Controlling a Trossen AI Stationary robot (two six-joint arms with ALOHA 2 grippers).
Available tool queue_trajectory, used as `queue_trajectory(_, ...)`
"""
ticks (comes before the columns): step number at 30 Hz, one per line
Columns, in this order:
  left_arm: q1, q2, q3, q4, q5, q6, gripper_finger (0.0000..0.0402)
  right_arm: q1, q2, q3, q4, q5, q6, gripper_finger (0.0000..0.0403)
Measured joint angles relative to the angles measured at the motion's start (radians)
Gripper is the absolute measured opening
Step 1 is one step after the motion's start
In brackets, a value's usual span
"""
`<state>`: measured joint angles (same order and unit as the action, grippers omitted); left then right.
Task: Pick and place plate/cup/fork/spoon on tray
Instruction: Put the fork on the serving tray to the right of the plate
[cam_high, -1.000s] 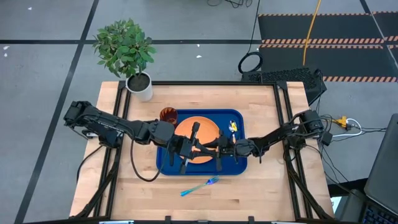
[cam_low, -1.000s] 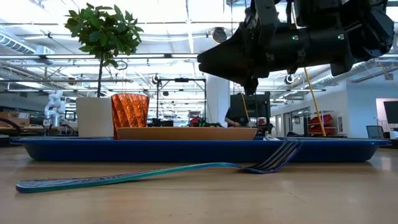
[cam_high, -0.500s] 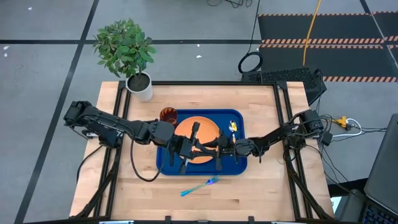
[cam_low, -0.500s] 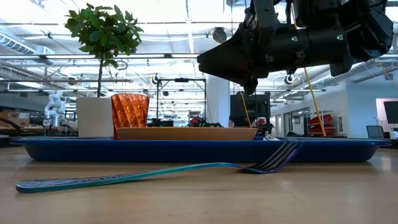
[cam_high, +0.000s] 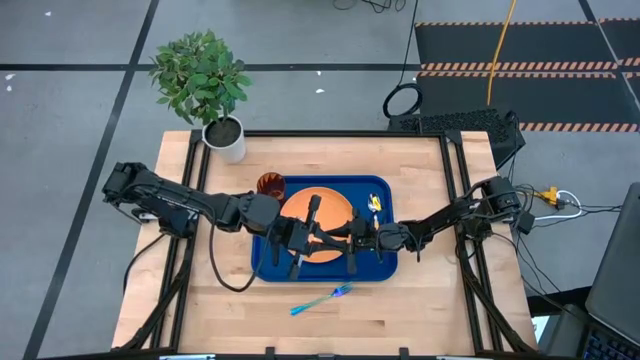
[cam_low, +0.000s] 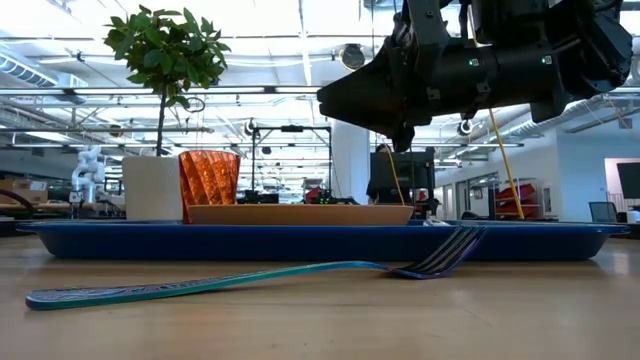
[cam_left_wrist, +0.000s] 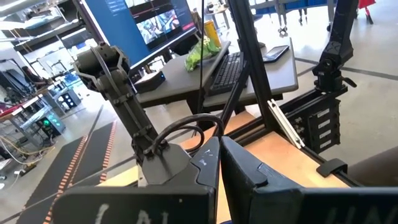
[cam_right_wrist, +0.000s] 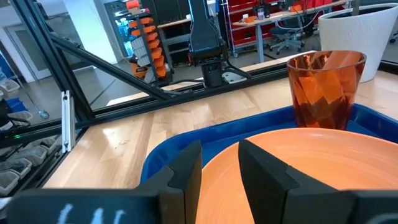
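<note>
A white pot with a plant (cam_high: 226, 138) stands at the table's far corner, well behind the left gripper (cam_high: 312, 238). The tray (cam_high: 266, 265) holds the plate (cam_high: 330, 205), cup (cam_high: 271, 186) and spoon (cam_high: 375, 203). Both the left and right gripper (cam_high: 333, 239) hover nose to nose over the plate, fingers nearly closed, empty. The fork (cam_high: 320, 299) lies off the tray, on the near side of both.

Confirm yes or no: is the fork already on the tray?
No, the fork lies on the bare wooden table, in front of the tray, apart from it.
</note>
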<state>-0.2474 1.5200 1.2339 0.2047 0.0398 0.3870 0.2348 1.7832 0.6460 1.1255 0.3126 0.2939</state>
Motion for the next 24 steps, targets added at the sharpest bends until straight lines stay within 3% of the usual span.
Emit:
queue_trajectory(15,0.0,0.0,0.0,-0.001,0.0,-0.005,0.0019,0.0,0.0,0.0,0.0,0.0,0.0,0.01)
queue_trajectory(24,0.0,0.0,0.0,0.011,0.001,-0.083,0.0019,-0.009,0.0,0.0,0.011,0.0,0.005,0.01)
